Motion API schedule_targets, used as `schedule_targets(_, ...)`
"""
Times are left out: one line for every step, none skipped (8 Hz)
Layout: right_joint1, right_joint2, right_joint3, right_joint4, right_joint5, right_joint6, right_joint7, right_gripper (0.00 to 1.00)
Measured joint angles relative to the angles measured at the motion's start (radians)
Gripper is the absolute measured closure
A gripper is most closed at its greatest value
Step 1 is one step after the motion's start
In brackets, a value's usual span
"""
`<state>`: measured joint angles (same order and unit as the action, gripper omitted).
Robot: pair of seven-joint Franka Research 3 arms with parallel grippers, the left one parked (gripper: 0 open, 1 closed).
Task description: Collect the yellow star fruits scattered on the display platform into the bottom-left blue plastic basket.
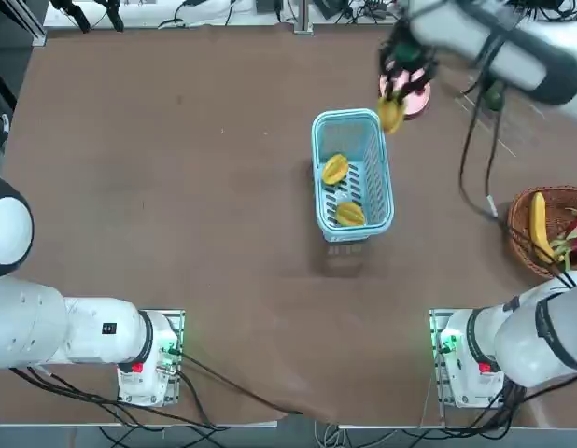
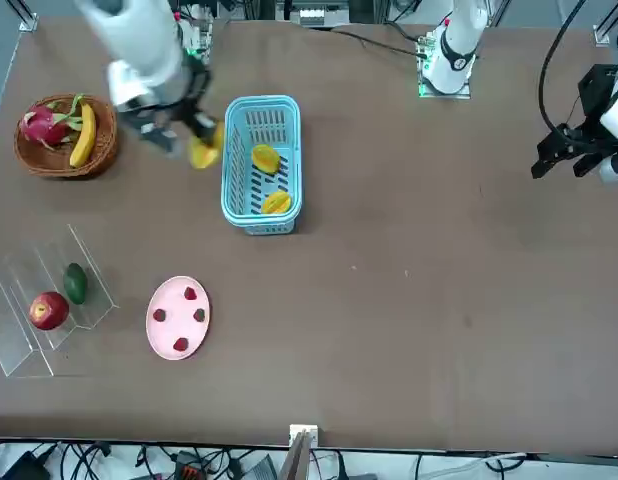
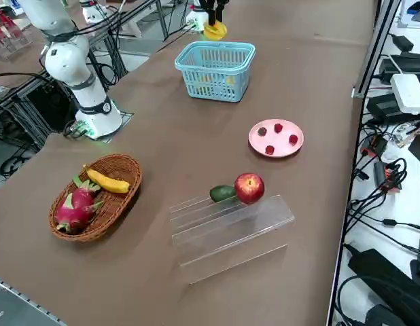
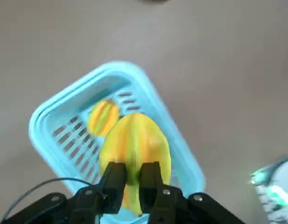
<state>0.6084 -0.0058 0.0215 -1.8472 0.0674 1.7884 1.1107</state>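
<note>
Last star fruit in hand, 2 already in the basket

My right tool (image 4: 133, 168) is clamped on a yellow star fruit (image 4: 134, 137), with 1 finger on each side of it. I have it raised clear of the bench (image 1: 223, 280), near the right side of the light blue basket (image 2: 229, 170). The other 2 star fruits lie apart on the basket floor: 1 around the middle (image 1: 335, 169) and 1 toward the far end (image 1: 350, 214). On the clear rack (image 3: 230, 234) I see only the red apple (image 3: 249, 188) and a dark green fruit (image 3: 222, 193), neither of them wanted.

The job looks close to done; what remains is this 1 placement. I should keep my height until the whole fruit is inside the rim, judging by its lower tip, which could catch the wall. Then I should aim for the near end of the floor, lower slowly, and part my fingers only when the fruit is almost down. Too firm a squeeze might bruise the ridges; a high release could make it roll or knock its neighbours. Afterwards, straight up.
</note>
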Motion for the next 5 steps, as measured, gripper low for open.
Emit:
schedule_targets(0.064, 0.011, 0.000, -0.058, 0.000, 0.075, 0.047, 0.79)
schedule_targets(0.101, 0.020, -0.001, -0.115, 0.000, 0.121, 0.062, 0.79)
schedule_targets(0.120, 0.024, -0.005, -0.165, 0.000, 0.145, 0.063, 0.79)
schedule_targets(0.130, 0.024, -0.009, -0.205, 0.000, 0.157, 0.063, 0.79)
schedule_targets(0.132, 0.024, -0.011, -0.232, 0.000, 0.164, 0.063, 0.81)
